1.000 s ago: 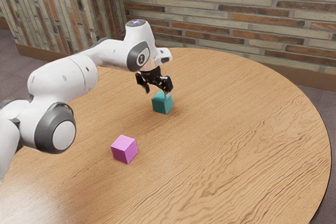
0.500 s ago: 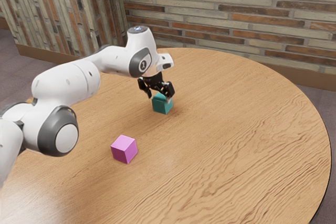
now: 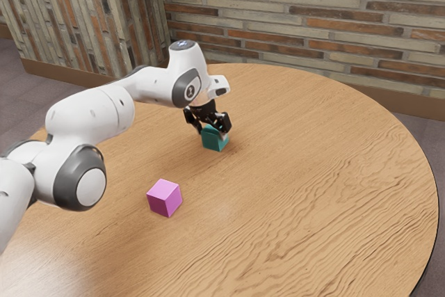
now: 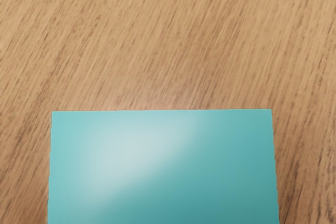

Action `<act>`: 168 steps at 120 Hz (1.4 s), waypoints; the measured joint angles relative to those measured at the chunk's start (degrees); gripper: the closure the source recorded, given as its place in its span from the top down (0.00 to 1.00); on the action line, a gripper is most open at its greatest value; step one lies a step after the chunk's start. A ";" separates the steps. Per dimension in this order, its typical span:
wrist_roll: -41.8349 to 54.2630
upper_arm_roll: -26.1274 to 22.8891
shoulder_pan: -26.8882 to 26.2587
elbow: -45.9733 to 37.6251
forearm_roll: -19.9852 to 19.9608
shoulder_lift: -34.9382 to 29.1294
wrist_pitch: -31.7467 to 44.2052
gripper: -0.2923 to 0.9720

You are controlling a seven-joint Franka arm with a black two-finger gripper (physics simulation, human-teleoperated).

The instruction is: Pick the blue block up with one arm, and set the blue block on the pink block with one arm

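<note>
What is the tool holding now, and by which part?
It cannot be told. The tool sits low over the top of the teal block, and the block rests on the table.

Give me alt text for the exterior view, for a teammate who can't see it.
The white arm reaches in from the exterior view's left, its black gripper down at the top of the blue block on a round wooden table. The pink block sits apart, nearer the camera and toward that view's left, with nothing on it.
</note>
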 joint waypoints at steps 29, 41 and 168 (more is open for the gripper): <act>0.01 -0.10 0.05 -0.02 -0.54 -0.09 0.03 0.55; -0.10 -0.09 0.11 -0.01 -0.54 -0.23 -0.03 0.50; -2.35 -3.61 0.64 -82.71 -0.89 -66.69 17.51 0.43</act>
